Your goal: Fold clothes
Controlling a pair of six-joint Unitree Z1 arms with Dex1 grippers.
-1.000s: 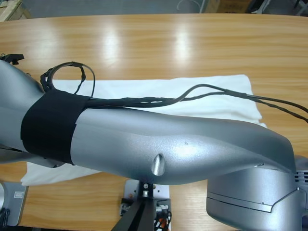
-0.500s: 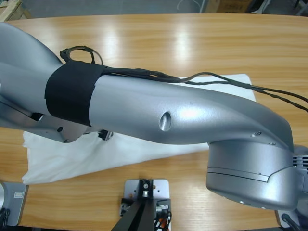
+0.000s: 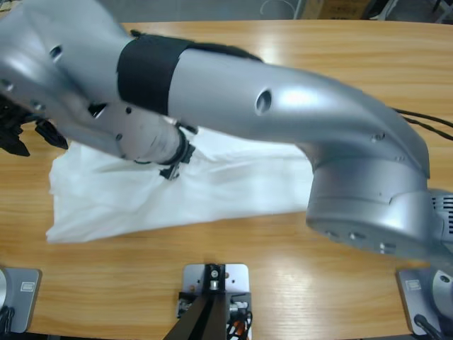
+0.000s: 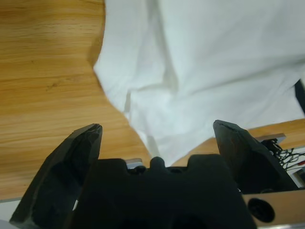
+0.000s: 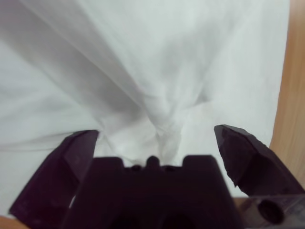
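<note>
The clothes, one white T-shirt [image 3: 212,191], lie rumpled on the wooden table's middle and left. A big silver arm sweeps from the lower right to the upper left and hides the shirt's right part. Its wrist [image 3: 159,145] hangs over the shirt, with the jaws mostly hidden beneath it. In the right wrist view my right gripper [image 5: 155,133] is open, close over a raised ridge of the white fabric [image 5: 143,57]. My left gripper [image 4: 157,129] is open with nothing in it. It looks at the shirt's edge [image 4: 214,57] and shows black at the right edge.
Bare wood [image 3: 283,297] runs along the table's near side, and more wood [image 3: 340,49] lies behind the arm. Black cables [image 3: 425,117] trail off to the right. In the left wrist view wood [image 4: 47,71] lies left of the shirt.
The big arm has swung toward the far left, uncovering the near half of the shirt. The shirt has shifted and bunched, its left edge drawn inward.
</note>
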